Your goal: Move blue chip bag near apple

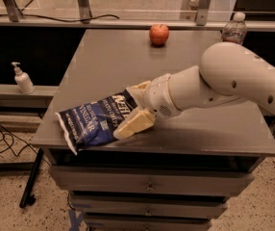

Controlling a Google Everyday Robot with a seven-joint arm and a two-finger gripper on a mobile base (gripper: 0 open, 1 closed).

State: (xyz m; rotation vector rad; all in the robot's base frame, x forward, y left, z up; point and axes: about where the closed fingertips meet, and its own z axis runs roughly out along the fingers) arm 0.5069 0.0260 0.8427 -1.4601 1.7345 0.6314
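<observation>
The blue chip bag (92,121) lies flat at the table's front left corner, its left end hanging over the edge. The apple (159,34) stands at the far edge of the table, well apart from the bag. My gripper (131,106) reaches in from the right on a white arm. It is open, and its two cream fingers straddle the bag's right end, one finger (133,124) on the near side and one on the far side.
The grey table (205,124) has drawers below its front edge. A clear water bottle (234,29) stands at the far right corner. A soap dispenser (23,79) sits on a low shelf to the left. Cables lie on the floor at left.
</observation>
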